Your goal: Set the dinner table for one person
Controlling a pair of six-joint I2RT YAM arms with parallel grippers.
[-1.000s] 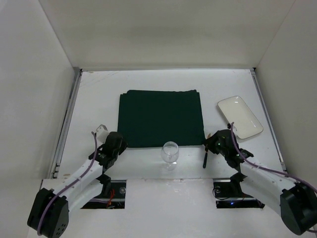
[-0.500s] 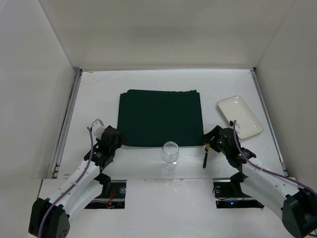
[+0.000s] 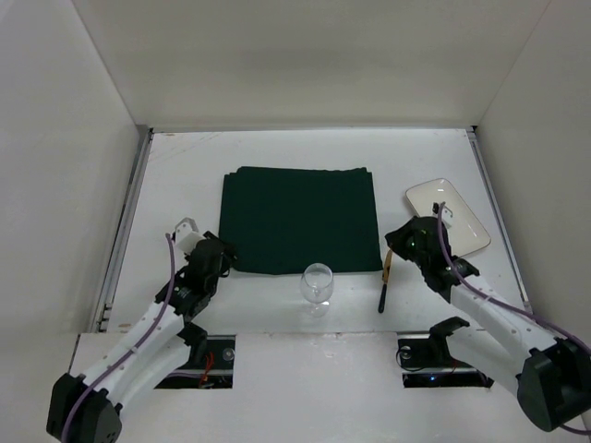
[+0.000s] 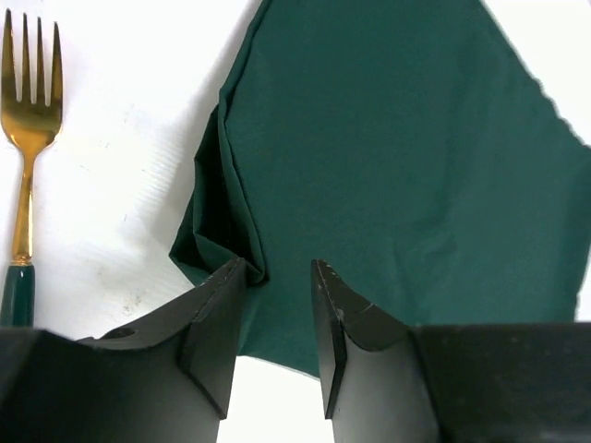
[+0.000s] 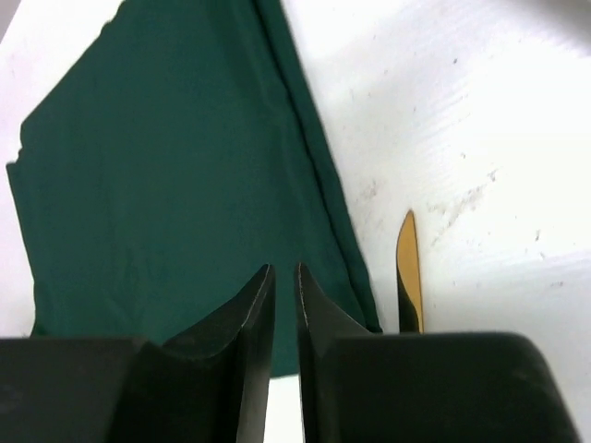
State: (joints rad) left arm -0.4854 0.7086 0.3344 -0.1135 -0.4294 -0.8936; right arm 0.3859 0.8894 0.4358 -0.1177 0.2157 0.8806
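Table (image 3: 185,175): white, spanning the whole work area beneath both arms; cloth (image 3: 300,217): dark green, flat at table centre; glass (image 3: 317,281): upright, just before the cloth's near edge; plate (image 3: 447,217): white, right of cloth, apart from it; knife (image 3: 383,281): gold blade, dark handle, beside the cloth's near right corner; fork (image 4: 28,138): gold, green handle, left of cloth; left gripper (image 4: 277,268): jaws partly open over the cloth's near left corner, holding nothing; right gripper (image 5: 284,269): jaws closed to a thin slit at the cloth's right edge; any hold on cloth cannot be told.

Fork (image 4: 23,185) handle end hidden behind left claw (image 4: 277,305); knife (image 5: 409,277) lower part behind right claw (image 5: 284,286); green cloth (image 4: 397,166) cropped at top.
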